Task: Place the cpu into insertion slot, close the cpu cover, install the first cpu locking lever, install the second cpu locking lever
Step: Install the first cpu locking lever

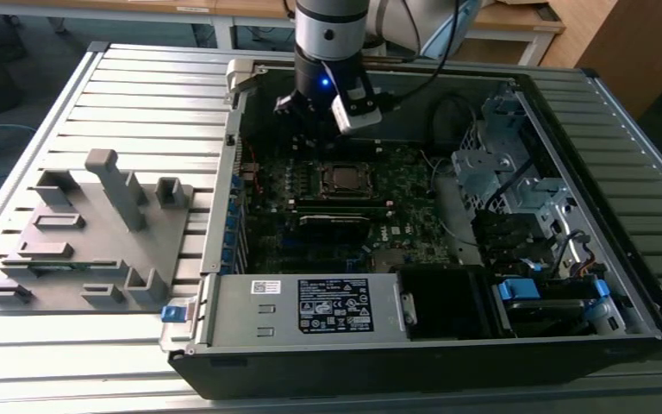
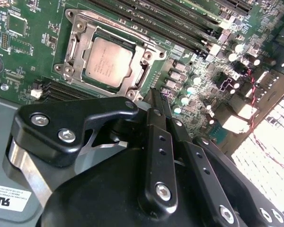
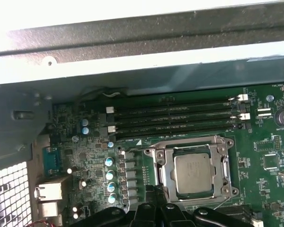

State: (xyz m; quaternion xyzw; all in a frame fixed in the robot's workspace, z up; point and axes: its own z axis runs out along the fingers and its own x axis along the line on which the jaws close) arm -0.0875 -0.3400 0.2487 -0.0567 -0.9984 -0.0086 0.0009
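Well off to one side of the gripper (image 2: 154, 94) lies a grey fixture plate (image 1: 90, 233), out of the way. The arm (image 1: 331, 34) stands upright over the open computer case (image 1: 423, 345), wrist pointing down. Just beyond the gripper the cpu (image 2: 108, 61) sits flat in the insertion slot (image 2: 140, 78). The cpu cover (image 2: 75, 45) seems to be down around it, ready for locking. The jaws look pressed together, holding nothing.

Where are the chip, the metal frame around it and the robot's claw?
cpu (image 3: 193, 174), first wrist view, middle of its silver top.
cpu cover (image 3: 163, 170), first wrist view, frame's side bar.
gripper (image 2: 155, 94), second wrist view, between fingertips.
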